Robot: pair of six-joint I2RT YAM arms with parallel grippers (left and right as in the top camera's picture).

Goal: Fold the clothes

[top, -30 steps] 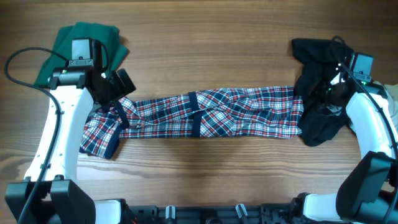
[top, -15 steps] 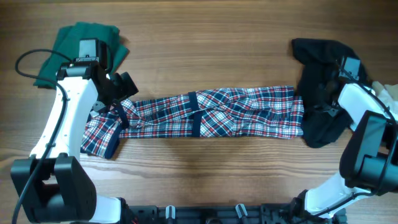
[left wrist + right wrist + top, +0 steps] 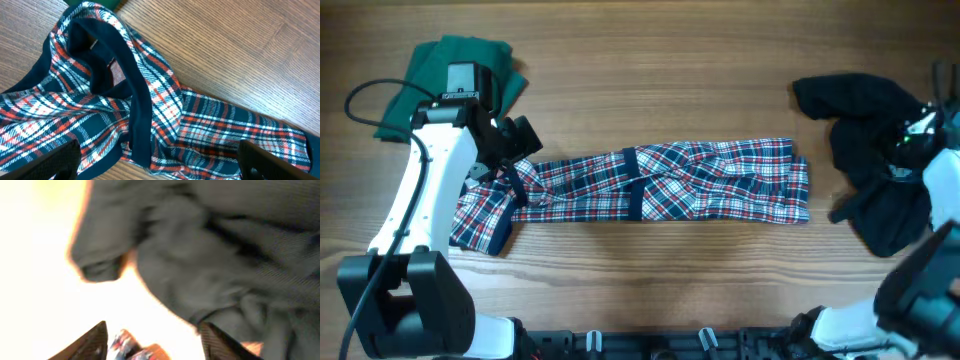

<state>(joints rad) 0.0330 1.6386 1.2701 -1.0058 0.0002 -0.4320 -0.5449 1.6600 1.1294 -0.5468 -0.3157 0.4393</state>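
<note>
A plaid garment with navy trim lies stretched across the middle of the table. It fills the left and lower part of the left wrist view. My left gripper is open and hovers over the garment's left end, its fingers spread with nothing between them. A black garment lies crumpled at the right, apart from the plaid one. My right gripper is over the black garment near the table's right edge. The right wrist view is blurred: the fingers look spread, with black cloth beyond them.
A folded green garment lies at the back left, partly under my left arm. Bare wood table shows behind and in front of the plaid garment.
My right arm swung right toward the table edge, and the black garment moved right with it, off the plaid garment's right end. My left gripper barely moved.
</note>
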